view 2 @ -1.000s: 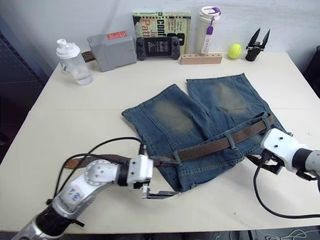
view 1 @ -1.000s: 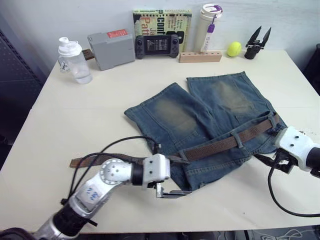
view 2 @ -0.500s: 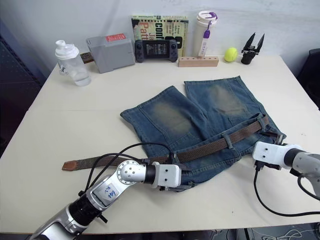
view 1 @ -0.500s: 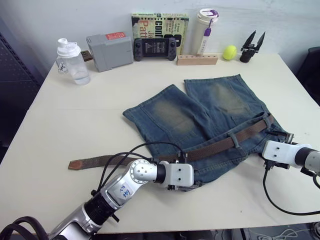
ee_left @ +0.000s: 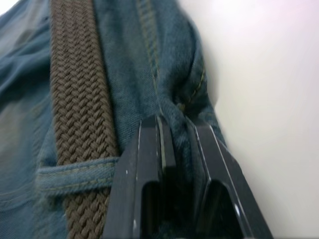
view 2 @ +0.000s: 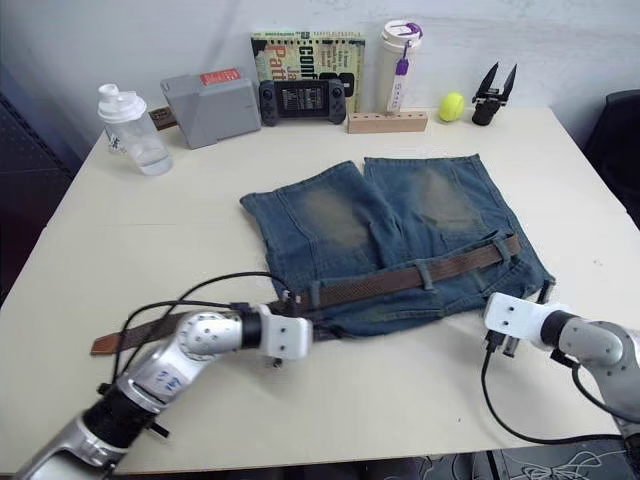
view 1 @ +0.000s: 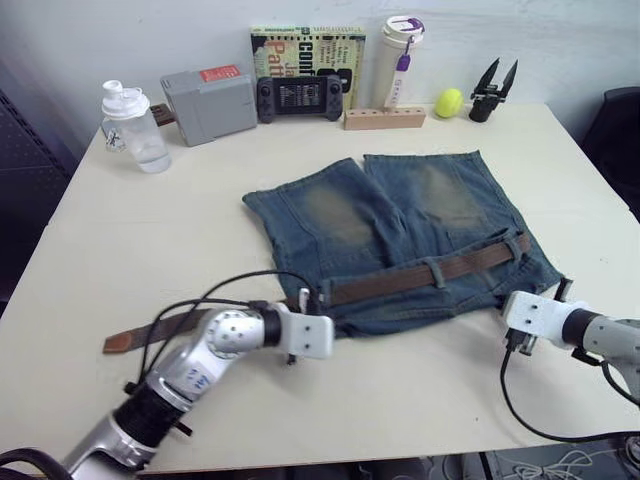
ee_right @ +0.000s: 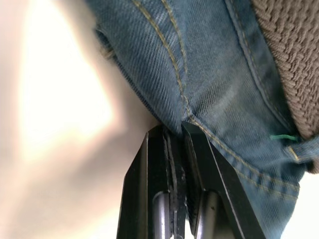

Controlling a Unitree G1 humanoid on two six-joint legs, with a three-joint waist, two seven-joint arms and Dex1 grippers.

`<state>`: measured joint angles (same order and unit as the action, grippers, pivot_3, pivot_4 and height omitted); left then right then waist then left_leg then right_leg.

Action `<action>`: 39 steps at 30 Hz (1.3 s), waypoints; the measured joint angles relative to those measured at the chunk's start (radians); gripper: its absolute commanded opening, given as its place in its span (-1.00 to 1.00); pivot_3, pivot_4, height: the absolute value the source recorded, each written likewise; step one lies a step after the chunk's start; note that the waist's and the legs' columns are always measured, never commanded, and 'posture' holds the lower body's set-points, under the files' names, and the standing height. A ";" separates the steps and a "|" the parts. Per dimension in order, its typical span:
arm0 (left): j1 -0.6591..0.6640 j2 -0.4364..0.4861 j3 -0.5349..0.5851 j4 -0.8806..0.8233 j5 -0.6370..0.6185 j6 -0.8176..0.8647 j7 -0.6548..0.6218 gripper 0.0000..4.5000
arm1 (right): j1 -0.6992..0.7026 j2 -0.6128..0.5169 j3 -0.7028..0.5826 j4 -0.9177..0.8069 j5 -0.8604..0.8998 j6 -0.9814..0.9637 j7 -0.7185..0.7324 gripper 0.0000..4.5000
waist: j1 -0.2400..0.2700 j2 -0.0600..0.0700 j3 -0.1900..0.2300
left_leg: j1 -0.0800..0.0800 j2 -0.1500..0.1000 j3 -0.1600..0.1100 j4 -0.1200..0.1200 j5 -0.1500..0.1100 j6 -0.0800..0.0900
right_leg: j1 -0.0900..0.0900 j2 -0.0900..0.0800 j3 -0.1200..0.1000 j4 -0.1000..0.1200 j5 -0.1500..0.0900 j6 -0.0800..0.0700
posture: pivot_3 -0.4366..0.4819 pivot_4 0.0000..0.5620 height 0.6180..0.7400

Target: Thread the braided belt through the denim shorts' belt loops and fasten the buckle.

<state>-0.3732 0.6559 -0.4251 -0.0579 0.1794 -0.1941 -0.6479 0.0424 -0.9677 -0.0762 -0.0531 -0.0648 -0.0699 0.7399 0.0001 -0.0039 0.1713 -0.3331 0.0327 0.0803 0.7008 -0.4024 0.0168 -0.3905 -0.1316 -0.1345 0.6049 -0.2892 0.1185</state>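
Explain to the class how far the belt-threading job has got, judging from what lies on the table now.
Done: the braided belt already runs under several belt loops along the denim shorts.

In hand: the left gripper and the right gripper are each shut on the shorts' waistband edge.

Left: the belt's leather tip trails loose on the table, so the ends are not yet joined.

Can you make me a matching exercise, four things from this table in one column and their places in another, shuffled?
Things:
1. braided belt
2. tennis ball
3. clear shaker bottle
4. left gripper

Places:
A. table's far left
B. pinching the denim shorts' edge
C. far edge, beside the black gripper tool
D. lying along the waistband

Pairs: 1-D, 2-C, 3-A, 4-B
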 measured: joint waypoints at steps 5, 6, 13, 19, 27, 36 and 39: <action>-0.158 0.042 0.064 0.390 0.028 -0.297 0.081 -0.96 | -0.051 0.126 0.077 -0.230 0.045 0.311 -0.003 -0.96 | 0.000 0.003 -0.001 | -0.001 -0.001 0.000 0.001 0.000 0.000 | -0.002 -0.001 0.000 0.002 0.000 0.000 | -0.05 -0.47 0.85; -0.195 0.041 0.064 0.470 0.040 -0.357 0.099 -0.96 | -0.078 0.146 0.101 -0.251 0.031 0.367 -0.016 -0.96 | 0.001 0.003 -0.001 | -0.001 -0.002 0.000 0.001 0.000 0.000 | -0.002 -0.001 0.000 0.003 0.000 0.000 | -0.05 -0.47 0.85; -0.341 -0.001 0.064 0.794 0.090 -0.554 0.162 -0.96 | -0.249 0.230 0.235 -0.211 -0.132 0.523 -0.136 -0.96 | 0.001 0.007 -0.004 | -0.001 -0.004 0.003 0.002 0.001 0.001 | -0.002 -0.001 0.001 0.005 0.000 0.000 | -0.05 -0.47 0.85; -0.307 -0.012 0.100 0.809 0.066 -0.583 0.142 -0.35 | -0.265 0.210 0.264 -0.172 -0.174 0.458 -0.152 -1.00 | -0.001 0.009 -0.007 | 0.000 -0.004 0.009 0.002 0.001 0.001 | -0.002 -0.001 0.001 0.005 0.000 0.000 | -0.05 -0.47 0.85; -0.180 0.008 0.185 0.659 -0.045 -0.510 0.065 1.00 | -0.266 0.219 0.225 -0.166 -0.149 0.486 -0.144 -0.13 | 0.001 0.008 -0.007 | -0.001 -0.003 0.009 0.002 0.000 0.001 | -0.002 -0.002 0.000 0.005 0.000 0.001 | -0.05 -0.47 0.85; -0.012 0.060 0.281 0.227 -0.519 0.061 -0.175 1.00 | -0.282 0.181 -0.012 -0.201 0.149 0.687 0.071 0.97 | 0.006 0.011 0.001 | -0.005 -0.003 0.001 0.003 0.000 0.001 | -0.004 -0.001 0.001 0.004 0.000 0.001 | -0.05 -0.47 0.85; -0.117 0.050 0.339 0.229 -0.638 0.315 -0.193 1.00 | -0.462 0.177 -0.112 -0.130 0.256 0.814 0.087 0.97 | 0.000 0.012 0.003 | -0.004 -0.004 0.001 0.002 0.000 0.001 | -0.004 0.000 0.000 0.003 0.000 0.001 | -0.05 -0.47 0.85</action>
<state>-0.4903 0.7057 -0.0861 0.1710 -0.4582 0.1214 -0.8407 -0.4194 -0.7911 -0.1880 -0.1834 0.1907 0.7438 0.8269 0.0003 0.0081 0.1740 -0.3375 0.0284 0.0815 0.7026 -0.4020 0.0182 -0.3949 -0.1312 -0.1342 0.6083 -0.2888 0.1195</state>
